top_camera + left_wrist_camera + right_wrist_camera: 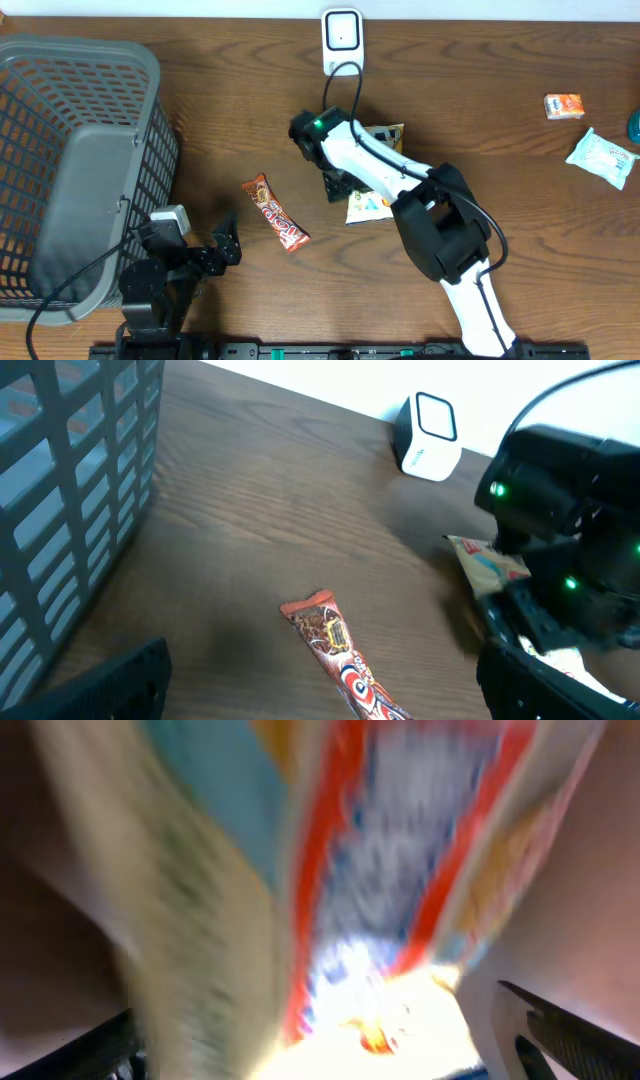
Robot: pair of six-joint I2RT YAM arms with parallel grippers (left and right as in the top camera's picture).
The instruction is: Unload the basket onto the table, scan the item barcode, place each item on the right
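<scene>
A white barcode scanner (342,32) stands at the table's far edge, also in the left wrist view (430,435). My right arm reaches over the middle; its gripper (340,190) hangs at a yellow, orange and white snack packet (368,205). In the right wrist view this packet (380,900) fills the frame, blurred, between widely parted fingers (560,1030); the gripper (330,1050) is open. My left gripper (226,242) rests open near the front left. A red-brown chocolate bar (277,212) lies ahead of it, beyond its open fingers (320,685) in the left wrist view.
A grey mesh basket (150,70) holding a grey liner takes up the left side. An orange packet (564,106) and a white-green packet (603,157) lie at the far right. A black cable (345,75) runs along the right arm.
</scene>
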